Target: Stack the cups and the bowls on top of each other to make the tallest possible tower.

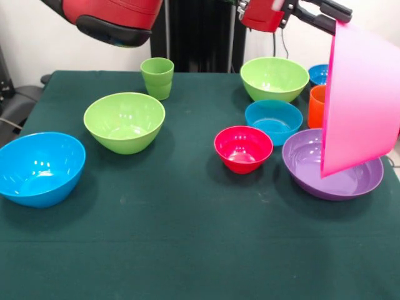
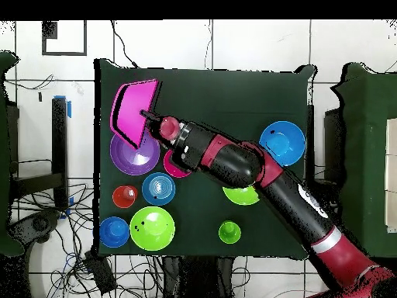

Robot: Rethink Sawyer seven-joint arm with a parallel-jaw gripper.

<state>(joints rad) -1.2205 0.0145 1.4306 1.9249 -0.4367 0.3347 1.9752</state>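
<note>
My gripper (image 1: 333,17) is shut on the rim of the big pink bowl (image 1: 361,100) and holds it tilted on edge above the wide purple bowl (image 1: 331,167); the overhead view shows the gripper (image 2: 149,117), pink bowl (image 2: 132,109) and purple bowl (image 2: 130,157) likewise. The orange cup (image 1: 315,106) stands behind the purple bowl, partly hidden by the pink one. The light green cup (image 1: 157,77) stands at the back. The small red-pink bowl (image 1: 243,148), a blue bowl (image 1: 273,120) and a lime bowl (image 1: 274,78) sit near the middle.
A lime bowl (image 1: 124,122) and a large blue bowl (image 1: 39,167) sit on the left of the green table (image 1: 187,237). A small blue bowl (image 1: 319,74) sits at the back right. The arm (image 2: 256,174) crosses the table in the overhead view.
</note>
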